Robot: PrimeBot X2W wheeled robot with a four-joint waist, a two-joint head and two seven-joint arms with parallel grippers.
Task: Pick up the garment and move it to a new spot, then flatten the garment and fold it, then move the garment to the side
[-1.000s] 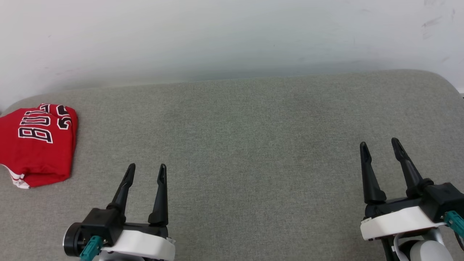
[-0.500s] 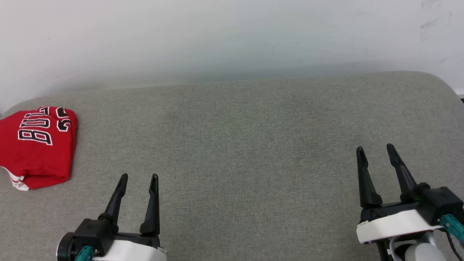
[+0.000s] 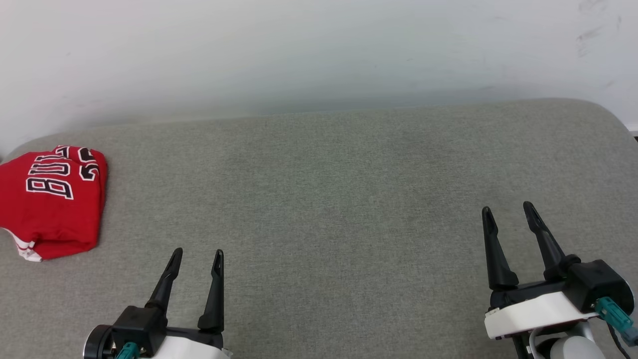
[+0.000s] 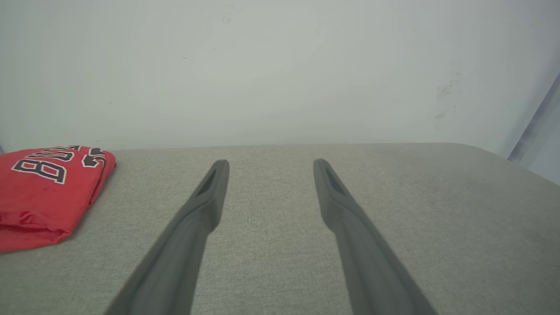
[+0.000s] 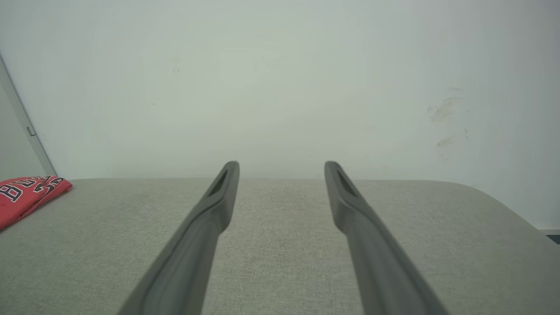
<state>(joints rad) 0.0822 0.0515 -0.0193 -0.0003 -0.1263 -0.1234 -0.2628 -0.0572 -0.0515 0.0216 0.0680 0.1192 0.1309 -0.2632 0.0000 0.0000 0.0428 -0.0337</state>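
Note:
The garment is a red shirt with black white-edged lettering, folded into a compact bundle at the far left of the grey fabric surface. It also lies at the left in the left wrist view and small at the left edge in the right wrist view. My left gripper stands open at the lower left, to the right of the garment and clear of it. At the lower right my right gripper is open too, with nothing between its fingers.
A pale wall rises behind the grey surface, whose rounded corner sits at the back right. A narrow strip of white-striped trim peeks from the bundle's near edge.
Both grippers have drawn back toward the bottom of the head view, still open. The garment has stayed in place.

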